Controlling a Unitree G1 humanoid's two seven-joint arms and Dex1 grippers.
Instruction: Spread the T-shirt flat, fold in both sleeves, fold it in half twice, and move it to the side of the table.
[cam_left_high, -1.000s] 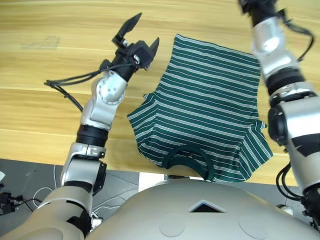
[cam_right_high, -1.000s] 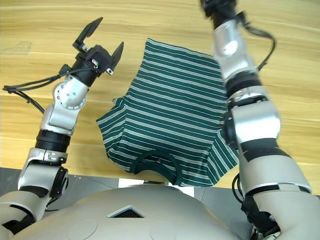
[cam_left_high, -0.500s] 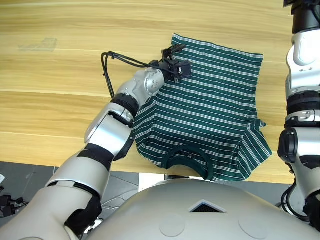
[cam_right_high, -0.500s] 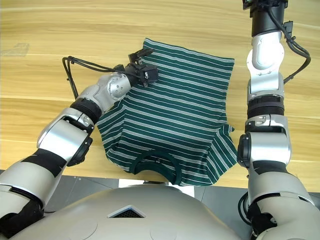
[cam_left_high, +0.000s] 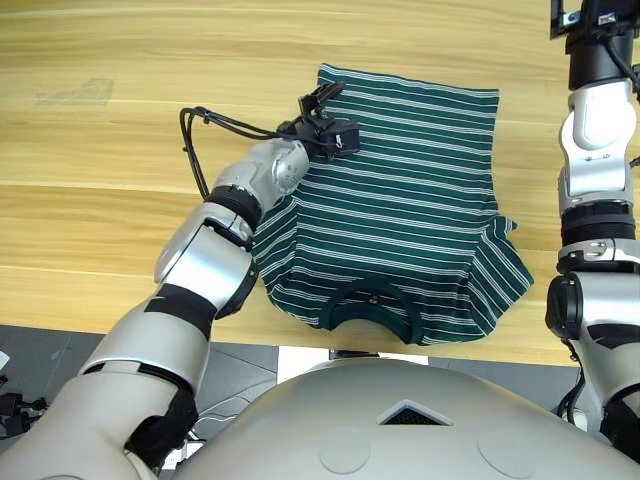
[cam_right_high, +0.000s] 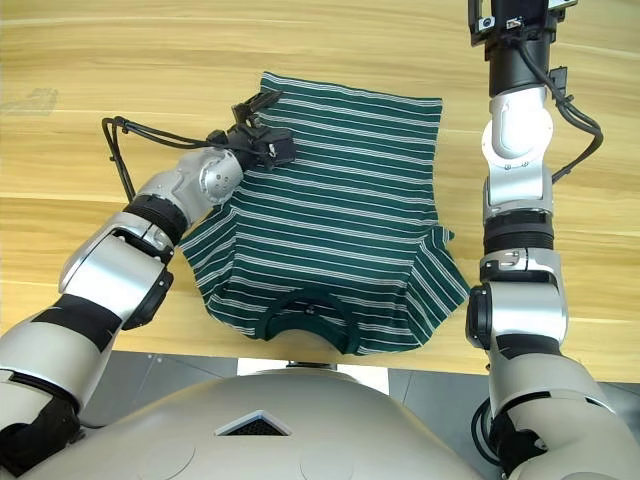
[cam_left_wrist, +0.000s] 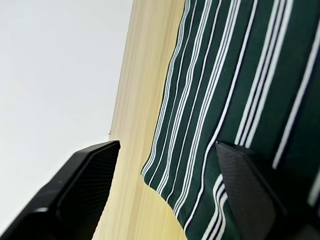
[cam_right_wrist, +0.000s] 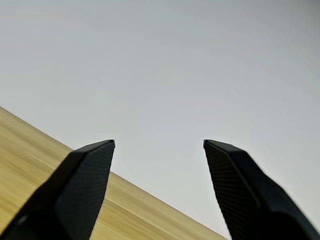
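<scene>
Striped T-shirt, spread nearly flat, on grained wooden table — left gripper splayed over its edge. Tapered fingers of right gripper apart too.

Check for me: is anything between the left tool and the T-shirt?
Nothing visible stands between them. The left tool hangs open right at the T-shirt's left edge, one finger over the striped cloth and the other just outside it.
</scene>
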